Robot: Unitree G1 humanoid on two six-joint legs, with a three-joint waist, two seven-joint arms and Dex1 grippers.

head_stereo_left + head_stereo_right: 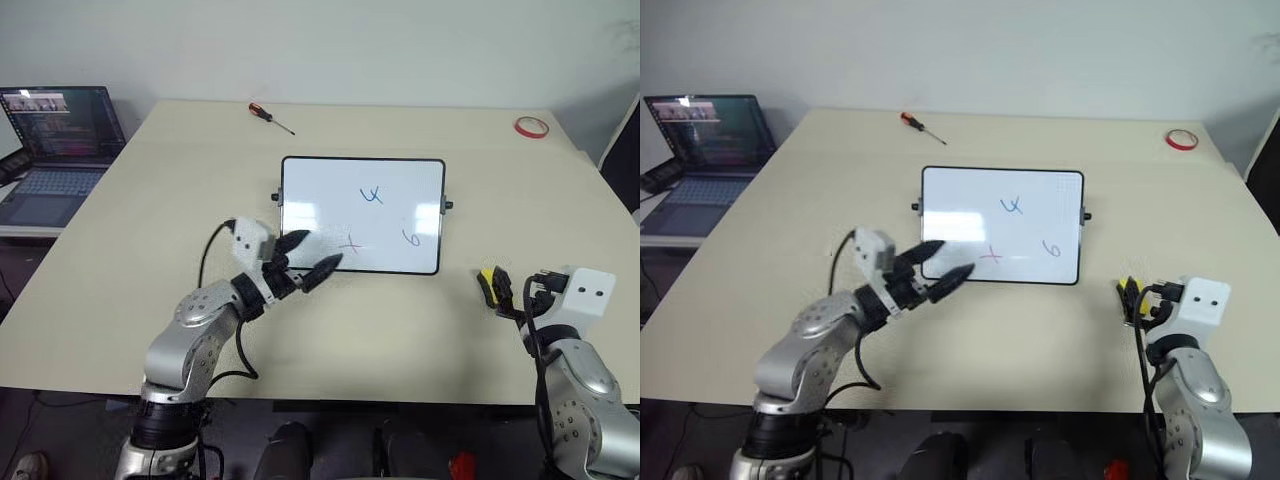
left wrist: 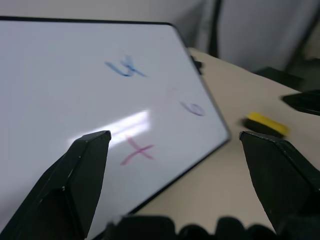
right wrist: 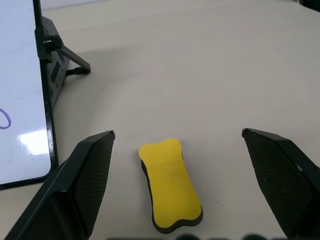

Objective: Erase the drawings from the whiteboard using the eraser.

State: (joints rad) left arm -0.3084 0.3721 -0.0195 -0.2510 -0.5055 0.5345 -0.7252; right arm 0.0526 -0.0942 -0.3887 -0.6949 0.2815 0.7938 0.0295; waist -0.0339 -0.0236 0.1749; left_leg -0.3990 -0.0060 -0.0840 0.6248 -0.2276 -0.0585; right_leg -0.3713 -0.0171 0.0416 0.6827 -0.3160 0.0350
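Nearest the robot, the right gripper [image 3: 177, 187] hangs low over the beige table [image 1: 150, 300] with its two black fingers spread wide and nothing between them; the eraser [image 3: 170, 184], a yellow bone-shaped block with a dark base, lies flat on the table just ahead of it, untouched. The left gripper [image 1: 308, 257] is likewise spread and empty, its fingertips [image 1: 327, 268] over the near left corner of the whiteboard [image 1: 310, 185]. The whiteboard lies in the middle of the table, well left of the eraser, with all three drawings on it: a red cross [image 1: 349, 243] nearest the left gripper, a purple loop like a 6 [image 1: 411, 238] toward the right edge, and a blue 4 farther back. No brand shows on them. Beyond lie a red-handled screwdriver [image 1: 270, 117], a red tape ring [image 1: 531, 126] at the far right corner, and an open laptop [image 1: 55, 150] off to the left.
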